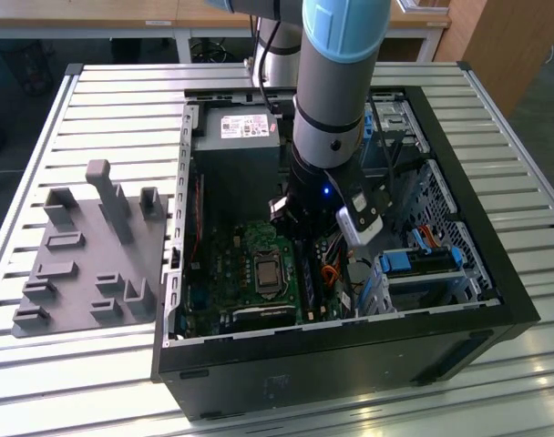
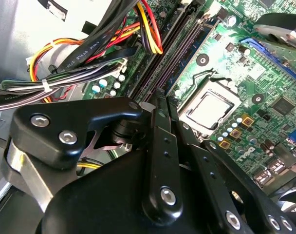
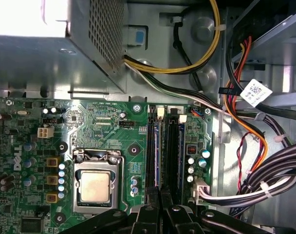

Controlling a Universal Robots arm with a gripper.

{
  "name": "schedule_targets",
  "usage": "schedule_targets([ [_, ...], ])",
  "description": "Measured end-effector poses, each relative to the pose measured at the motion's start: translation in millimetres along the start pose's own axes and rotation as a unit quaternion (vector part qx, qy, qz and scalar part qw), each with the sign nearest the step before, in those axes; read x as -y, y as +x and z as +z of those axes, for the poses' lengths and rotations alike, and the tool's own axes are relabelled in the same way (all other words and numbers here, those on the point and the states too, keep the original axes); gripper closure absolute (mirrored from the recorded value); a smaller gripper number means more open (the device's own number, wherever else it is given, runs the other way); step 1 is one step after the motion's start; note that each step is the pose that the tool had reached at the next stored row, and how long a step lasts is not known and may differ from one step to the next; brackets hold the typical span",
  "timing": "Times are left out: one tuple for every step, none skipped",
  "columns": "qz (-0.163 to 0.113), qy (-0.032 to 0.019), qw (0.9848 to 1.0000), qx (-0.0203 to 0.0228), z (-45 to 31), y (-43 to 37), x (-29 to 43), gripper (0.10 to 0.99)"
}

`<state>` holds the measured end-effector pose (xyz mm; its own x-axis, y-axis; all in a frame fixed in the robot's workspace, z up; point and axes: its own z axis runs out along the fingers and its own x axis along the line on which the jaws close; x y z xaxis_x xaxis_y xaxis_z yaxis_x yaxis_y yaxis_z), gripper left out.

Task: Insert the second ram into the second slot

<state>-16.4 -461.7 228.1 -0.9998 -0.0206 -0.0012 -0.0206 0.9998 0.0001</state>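
Open computer case (image 1: 496, 273) holds motherboard (image 3: 114, 126); gripper (image 3: 160, 214) over its memory slots (image 3: 162, 151)

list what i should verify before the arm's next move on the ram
1. gripper lined up over the ram slots: ok, it sits at their near end in the first wrist view.
2. second ram held in the gripper: cannot tell.
3. slot latches open: cannot tell.
4. cable bundle off the slots: ok, it lies beside them.
5. processor socket out of the gripper's way: ok, it sits off to one side.
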Motion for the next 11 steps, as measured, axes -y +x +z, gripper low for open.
schedule_targets([
  [0.0,0.0,1.0,0.0,0.3,0.0,0.0,0.957],
  [0.0,-0.0001,1.0,0.0,0.7,0.0,0.0,0.957],
  [0.0,-0.0001,1.0,0.0,1.2,0.0,0.0,0.957],
  [0.0,-0.0001,1.0,-0.0001,1.6,0.0,0.0,0.957],
  [0.0,-0.0001,1.0,-0.0002,2.1,0.0,0.0,0.957],
  [0.0,-0.0001,1.0,-0.0003,2.6,0.0,0.0,0.957],
  [0.0,-0.0001,1.0,-0.0004,3.1,0.0,0.0,0.957],
  [0.0,-0.0001,1.0,-0.0005,3.7,0.0,0.0,0.957],
  [0.0,-0.0001,1.0,-0.0007,4.3,0.0,0.0,0.957],
  [0.0,-0.0001,1.0,-0.0008,4.9,0.0,0.0,0.957],
  [0.0,0.0002,1.0,-0.0011,5.3,0.0,0.1,0.957],
])
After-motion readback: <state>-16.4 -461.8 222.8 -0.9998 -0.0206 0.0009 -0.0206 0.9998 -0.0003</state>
